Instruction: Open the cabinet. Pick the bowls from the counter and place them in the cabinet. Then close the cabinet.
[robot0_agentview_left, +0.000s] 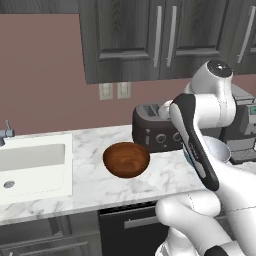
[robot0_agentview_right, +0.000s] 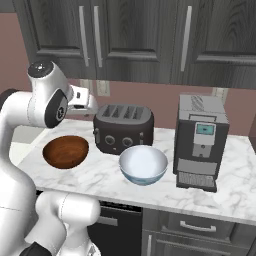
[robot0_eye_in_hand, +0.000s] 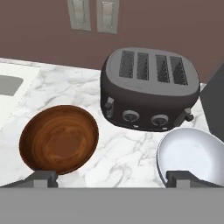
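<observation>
White marble counter, grey veining, thick front edge. Inset white sink at its 9 o'clock end in the left base view.

Resting directly on the slab:
- Wooden bowl, glossy reddish-brown, upright, just beside the toaster at its 8 o'clock in the hand view.
- Dark four-slot toaster, toward the wall.
- White-inside bowl, pale blue outside, upright, close to the toaster's front at its 5 o'clock in the right base view.
- Coffee machine, at 3 o'clock of that bowl, near it.

The two bowls sit apart, bare marble between them.
</observation>
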